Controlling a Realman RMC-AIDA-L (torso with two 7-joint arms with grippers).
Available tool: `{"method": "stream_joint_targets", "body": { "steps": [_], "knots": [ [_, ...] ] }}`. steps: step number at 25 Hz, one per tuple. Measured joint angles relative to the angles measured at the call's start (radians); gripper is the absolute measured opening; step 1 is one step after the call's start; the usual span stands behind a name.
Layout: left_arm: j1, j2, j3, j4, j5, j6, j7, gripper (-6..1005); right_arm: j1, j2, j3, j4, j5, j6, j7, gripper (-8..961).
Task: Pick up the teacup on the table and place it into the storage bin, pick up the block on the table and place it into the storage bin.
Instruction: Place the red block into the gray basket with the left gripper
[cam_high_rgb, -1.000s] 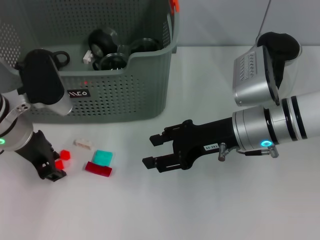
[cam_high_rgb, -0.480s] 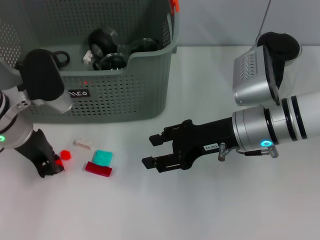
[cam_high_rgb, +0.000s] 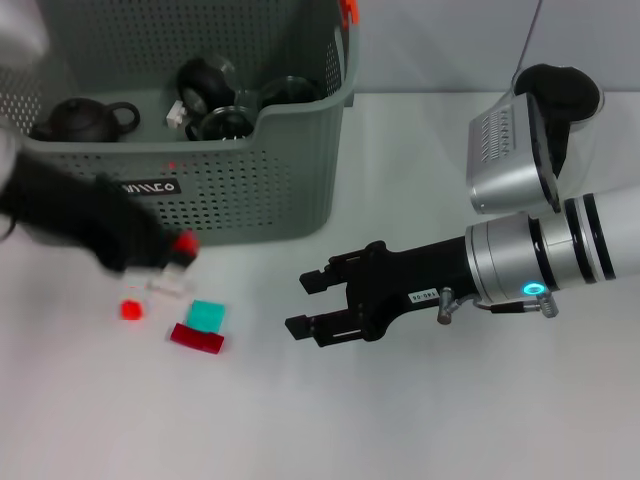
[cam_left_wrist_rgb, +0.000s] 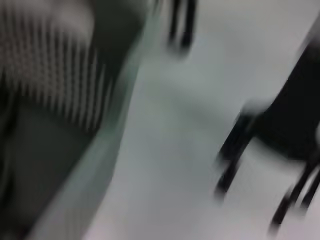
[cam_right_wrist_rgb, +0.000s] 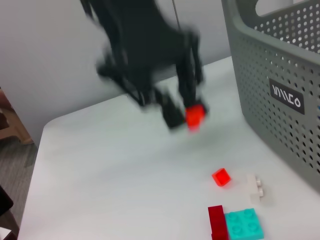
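Note:
My left gripper is in motion above the table just in front of the storage bin, shut on a small red block. The right wrist view shows the same left gripper with the red block at its tip, lifted off the table. Other blocks lie below: a small red one, a white one, a teal one and a dark red one. Dark teacups lie inside the bin. My right gripper hangs open to the right of the blocks, holding nothing.
A dark teapot sits in the bin's left part. The silver and black part at the back right belongs to my right arm. The bin's perforated wall rises right beside the blocks.
My left gripper has left the table's left edge and swung up and right toward the bin, carrying one red block. The other red block stays on the table. The right arm has not moved.

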Motion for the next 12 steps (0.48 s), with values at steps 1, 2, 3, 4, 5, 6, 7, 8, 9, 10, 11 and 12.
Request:
{"method": "stream_joint_targets", "body": {
  "steps": [1, 2, 3, 4, 5, 6, 7, 8, 9, 10, 11, 12],
  "knots": [
    [-0.024, 0.021, -0.059, -0.003, -0.087, 0.026, -0.006, 195, 0.000, 0.000, 0.000, 0.000, 0.000, 0.000, 0.000, 675],
    [-0.035, 0.031, -0.082, -0.009, -0.124, 0.027, -0.011, 196, 0.000, 0.000, 0.000, -0.001, 0.000, 0.000, 0.000, 675],
    [-0.055, 0.049, -0.115, -0.020, -0.169, 0.023, -0.018, 197, 0.000, 0.000, -0.002, -0.003, 0.000, 0.000, 0.000, 675],
    [-0.073, 0.066, -0.139, -0.037, -0.207, 0.013, -0.023, 198, 0.000, 0.000, -0.003, -0.004, -0.001, 0.000, 0.000, 675],
    [-0.094, 0.091, -0.162, -0.062, -0.243, -0.012, -0.028, 199, 0.000, 0.000, -0.004, -0.006, -0.001, -0.001, 0.000, 675],
    [-0.109, 0.111, -0.167, -0.089, -0.253, -0.052, -0.035, 200, 0.000, 0.000, -0.005, -0.006, -0.001, -0.002, 0.000, 675],
    [-0.123, 0.130, -0.172, -0.114, -0.259, -0.090, -0.042, 201, 0.000, 0.000, -0.006, -0.007, -0.002, -0.002, 0.000, 675],
    [-0.133, 0.148, -0.166, -0.148, -0.250, -0.164, -0.054, 202, 0.000, 0.000, -0.007, -0.007, -0.002, -0.003, 0.000, 675],
    [-0.138, 0.159, -0.158, -0.173, -0.239, -0.230, -0.065, 203, -0.001, 0.000, -0.007, -0.007, -0.002, -0.004, -0.001, 675],
    [-0.140, 0.163, -0.151, -0.188, -0.230, -0.278, -0.071, 204, -0.003, 0.000, -0.007, -0.007, -0.002, -0.005, -0.001, 675],
    [-0.140, 0.166, -0.143, -0.204, -0.220, -0.335, -0.075, 205, -0.004, 0.000, -0.006, -0.006, -0.002, -0.005, -0.001, 674],
    [-0.140, 0.167, -0.135, -0.218, -0.215, -0.383, -0.077, 206, -0.004, 0.000, -0.005, -0.005, -0.002, -0.005, -0.001, 674]
  ]
}}
